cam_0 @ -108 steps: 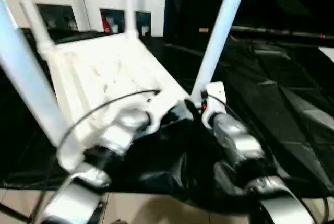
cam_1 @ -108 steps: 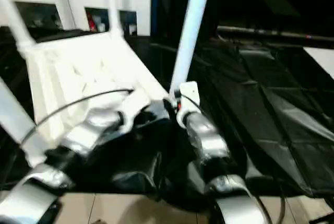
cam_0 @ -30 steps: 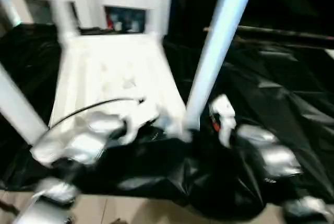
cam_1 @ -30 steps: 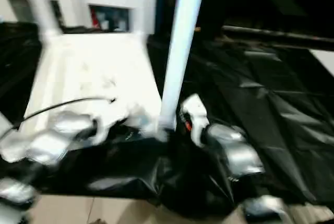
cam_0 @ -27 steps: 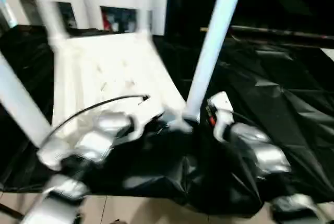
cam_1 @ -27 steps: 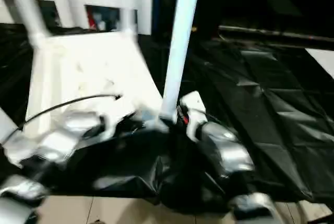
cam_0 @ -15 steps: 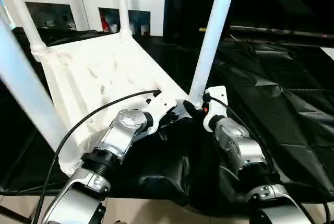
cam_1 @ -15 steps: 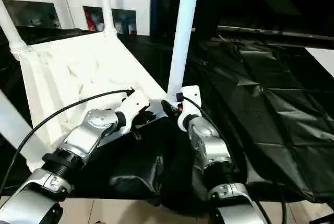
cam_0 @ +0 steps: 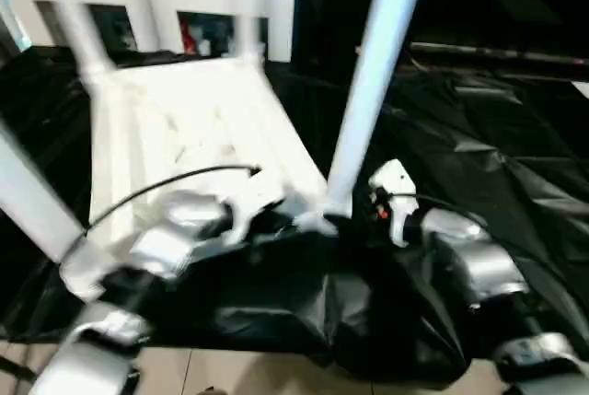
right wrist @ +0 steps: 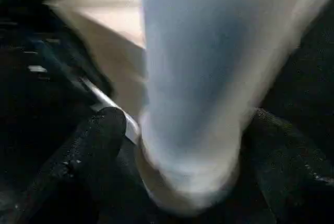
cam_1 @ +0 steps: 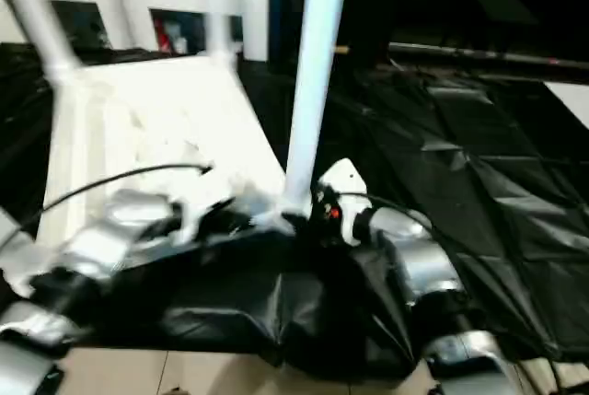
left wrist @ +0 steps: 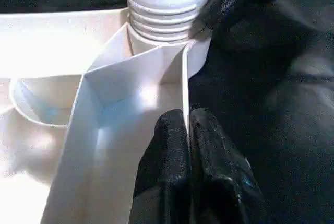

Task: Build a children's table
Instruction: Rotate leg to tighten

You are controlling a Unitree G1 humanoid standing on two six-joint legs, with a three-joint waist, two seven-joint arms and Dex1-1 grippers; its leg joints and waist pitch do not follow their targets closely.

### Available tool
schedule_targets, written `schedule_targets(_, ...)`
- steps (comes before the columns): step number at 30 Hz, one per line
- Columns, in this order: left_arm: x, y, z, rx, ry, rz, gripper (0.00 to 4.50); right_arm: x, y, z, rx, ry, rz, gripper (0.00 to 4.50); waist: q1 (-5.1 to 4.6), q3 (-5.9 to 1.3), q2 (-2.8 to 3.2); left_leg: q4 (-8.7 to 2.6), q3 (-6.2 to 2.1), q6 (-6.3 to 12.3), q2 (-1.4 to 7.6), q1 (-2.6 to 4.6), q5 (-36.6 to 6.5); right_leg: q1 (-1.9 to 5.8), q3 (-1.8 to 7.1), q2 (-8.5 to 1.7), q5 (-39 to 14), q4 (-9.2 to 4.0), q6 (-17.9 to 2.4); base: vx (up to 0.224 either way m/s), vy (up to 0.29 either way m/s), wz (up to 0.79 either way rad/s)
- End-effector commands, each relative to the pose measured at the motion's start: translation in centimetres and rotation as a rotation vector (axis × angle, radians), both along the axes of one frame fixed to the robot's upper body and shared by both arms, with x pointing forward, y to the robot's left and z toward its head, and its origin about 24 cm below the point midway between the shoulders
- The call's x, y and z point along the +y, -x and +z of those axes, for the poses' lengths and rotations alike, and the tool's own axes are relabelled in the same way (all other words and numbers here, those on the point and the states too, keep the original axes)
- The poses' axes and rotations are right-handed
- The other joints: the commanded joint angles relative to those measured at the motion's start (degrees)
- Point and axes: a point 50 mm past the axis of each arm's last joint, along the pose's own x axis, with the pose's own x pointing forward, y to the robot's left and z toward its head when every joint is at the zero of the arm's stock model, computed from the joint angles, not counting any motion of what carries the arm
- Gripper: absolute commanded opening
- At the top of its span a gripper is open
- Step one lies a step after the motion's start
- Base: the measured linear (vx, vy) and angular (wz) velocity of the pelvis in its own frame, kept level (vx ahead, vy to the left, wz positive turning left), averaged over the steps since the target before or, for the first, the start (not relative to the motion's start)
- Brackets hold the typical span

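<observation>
1. Tabletop point(cam_0: 184, 128) lies upside down on the black sheet point(cam_0: 497, 165), ribs up, in front of the white cabinet point(cam_0: 166, 8).
2. Legs counted: four stand in its corner sockets, two at the cabinet end, one at the near left corner, and the near right leg point(cam_0: 368, 91).
3. Left gripper point(left wrist: 188, 130) is pinched shut on the tabletop's thin edge wall, just beside the near right leg's ribbed base.
4. Right gripper point(right wrist: 177, 151) stands wide, one finger on each side of that leg's base; whether it presses the leg, I cannot tell.
5. Step in hand, as I judge it: seating the last leg.
6. Next move calls for checking it is fully home, then turning the table upright.
</observation>
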Motion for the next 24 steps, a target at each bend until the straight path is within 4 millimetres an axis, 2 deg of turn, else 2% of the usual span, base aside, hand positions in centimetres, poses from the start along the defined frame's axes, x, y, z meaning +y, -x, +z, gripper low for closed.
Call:
schedule_targets(1,-0.9,0.9,0.3,0.032,0.056,-0.111,0.00,-0.3,0.6,0.3,0.003,0.001,0.055,3.79,0.25,-3.45,0.27,-3.54,0.28,3.27,1.31,0.33,-9.26,2.80,2.56,-3.31,-6.09,-3.30,-12.77,0.000,0.000,0.00)
schedule_targets(4,-0.3,1.1,0.4,0.054,0.059,-0.133,0.00,-0.5,1.0,0.3,0.025,-0.006,0.102,3.79,0.50,-3.38,0.20,-3.59,0.30,3.02,1.26,0.22,-9.43,2.98,2.47,-3.28,-5.39,-3.17,-13.34,0.000,0.000,0.00)
schedule_targets(7,0.0,1.3,0.5,0.065,0.061,-0.144,0.00,-0.6,1.3,0.3,0.040,-0.003,0.132,3.79,0.72,-3.28,0.05,-3.70,0.22,2.46,1.16,0.03,-10.69,3.21,2.46,-3.47,-7.96,-3.43,-12.35,0.000,0.000,0.00)
schedule_targets(11,0.1,1.3,0.6,0.068,0.063,-0.149,0.00,-0.6,1.6,0.2,0.051,0.008,0.158,3.79,0.69,-3.20,-0.04,-3.75,0.18,2.03,1.21,0.07,-11.43,3.10,2.51,-3.58,-10.90,-3.74,-11.35,0.000,0.000,0.00)
schedule_targets(16,0.2,1.2,0.6,0.059,0.061,-0.136,0.00,-0.4,1.8,-0.2,0.054,0.032,0.176,3.79,0.71,-3.29,0.03,-3.68,0.18,2.05,1.17,0.08,-10.29,3.04,2.51,-3.49,-9.67,-3.57,-11.46,0.000,0.000,0.00)
schedule_targets(18,0.3,1.2,0.5,0.056,0.059,-0.134,0.00,-0.4,1.8,-0.2,0.057,0.030,0.171,3.54,0.71,-3.25,-0.06,-3.69,0.19,2.05,1.16,0.02,-10.34,3.10,2.49,-3.48,-9.39,-3.55,-11.59,0.000,0.000,0.00)
schedule_targets(21,0.3,1.1,0.5,0.054,0.056,-0.131,0.00,-0.4,1.8,-0.3,0.063,0.034,0.170,3.41,0.71,-3.24,0.00,-3.70,0.21,1.89,1.16,0.10,-10.79,3.06,2.51,-3.49,-9.90,-3.63,-11.51,0.000,0.000,0.00)
schedule_targets(22,0.3,1.1,0.5,0.051,0.054,-0.129,0.00,-0.4,1.8,-0.4,0.066,0.034,0.169,3.12,0.76,-3.28,0.02,-3.69,0.21,1.86,1.17,0.13,-10.82,3.07,2.50,-3.49,-10.03,-3.63,-11.47,0.000,0.000,0.00)
schedule_targets(24,0.3,1.0,0.5,0.049,0.054,-0.127,0.00,-0.3,1.8,-0.5,0.068,0.032,0.167,3.04,0.78,-3.27,0.09,-3.72,0.17,1.74,1.18,0.11,-10.93,3.07,2.49,-3.48,-10.01,-3.65,-11.45,0.000,0.000,0.00)
